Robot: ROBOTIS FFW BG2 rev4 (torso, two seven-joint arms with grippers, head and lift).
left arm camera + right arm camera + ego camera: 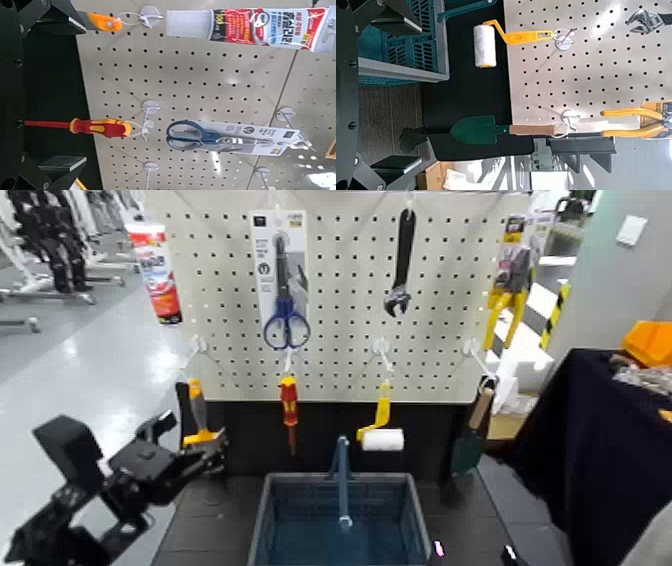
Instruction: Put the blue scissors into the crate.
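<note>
In the head view I take the red-and-yellow screwdriver (pixel 289 402) as my landmark. The blue scissors (pixel 286 325) hang on their white card (pixel 267 275) directly above it on the pegboard (pixel 345 300), long axis upright, loops down and blades up. My left gripper (pixel 185 444) is low and to the left of the screwdriver, by the orange-handled scraper (pixel 199 412); whether I touch that scraper I cannot tell. So the scissors lie up and to the right of my pincer, and the left arm looks the nearer one. The crate (pixel 262 515) sits below the screwdriver, reaching farther to its right.

In the left wrist view my pincer stands wide apart with nothing held. The scissors' loops are their end nearer to the screwdriver and to me; the card runs on beyond, away from both. I judge that I must rise past the screwdriver, and shift right, before closing.

In the right wrist view neither scissors nor screwdriver shows. My right gripper (pixel 407 91) is parked over on the screwdriver's right, near the crate and the white roller (pixel 485 45), spread and empty.
</note>
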